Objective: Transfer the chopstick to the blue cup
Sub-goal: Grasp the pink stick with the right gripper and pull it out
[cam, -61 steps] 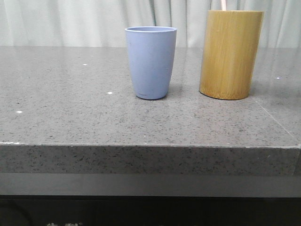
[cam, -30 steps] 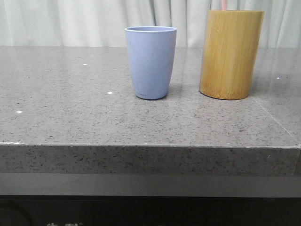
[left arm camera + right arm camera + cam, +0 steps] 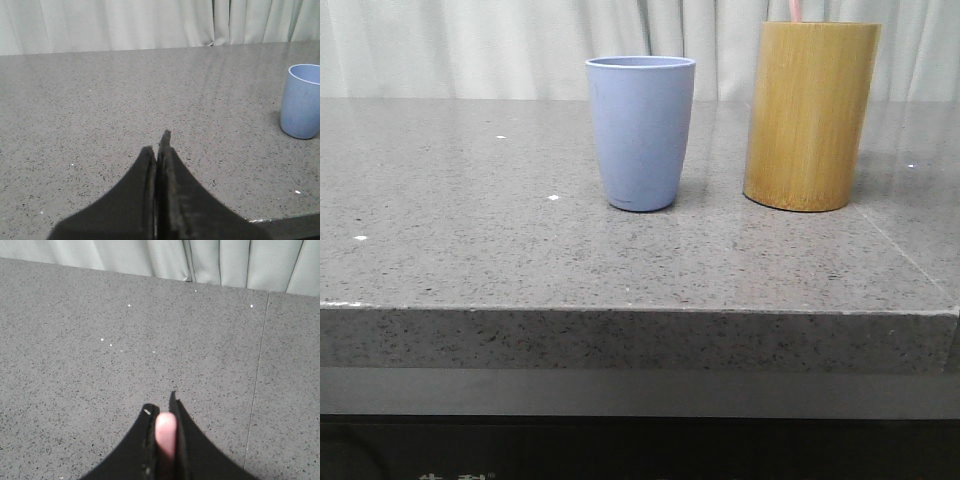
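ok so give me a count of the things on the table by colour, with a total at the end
Blue: 1, the blue cup
Yellow-brown: 1, the bamboo holder
Pink: 1, the chopstick, pinched in the right gripper, its tip showing above the holder's rim in the front view
Total: 3

soft even light, faint glare
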Action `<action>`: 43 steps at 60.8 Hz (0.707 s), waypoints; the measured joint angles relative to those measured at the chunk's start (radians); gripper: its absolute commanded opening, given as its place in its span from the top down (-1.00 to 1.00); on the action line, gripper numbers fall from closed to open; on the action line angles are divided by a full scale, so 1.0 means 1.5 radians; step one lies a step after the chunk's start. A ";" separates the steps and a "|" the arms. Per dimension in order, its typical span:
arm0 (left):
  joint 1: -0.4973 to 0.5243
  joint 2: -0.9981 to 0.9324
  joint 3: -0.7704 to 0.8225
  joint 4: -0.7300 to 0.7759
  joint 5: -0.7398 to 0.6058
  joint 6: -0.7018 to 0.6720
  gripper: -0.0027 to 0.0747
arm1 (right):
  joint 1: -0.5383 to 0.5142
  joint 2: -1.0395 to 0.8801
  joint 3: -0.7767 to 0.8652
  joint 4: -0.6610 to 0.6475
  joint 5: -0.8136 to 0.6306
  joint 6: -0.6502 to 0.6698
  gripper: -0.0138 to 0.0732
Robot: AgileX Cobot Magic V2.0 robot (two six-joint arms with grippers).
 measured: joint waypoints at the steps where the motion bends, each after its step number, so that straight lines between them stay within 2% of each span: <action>1: 0.000 0.000 0.000 0.000 0.000 0.000 0.98 | 0.000 0.000 0.000 0.000 -0.001 0.000 0.79; 22: 0.000 0.000 0.000 0.000 0.000 0.000 0.98 | 0.000 -0.015 0.000 0.000 -0.008 0.000 0.81; 43: 0.000 0.000 0.000 0.000 0.000 0.000 0.98 | 0.000 -0.141 0.000 -0.021 -0.052 0.000 0.81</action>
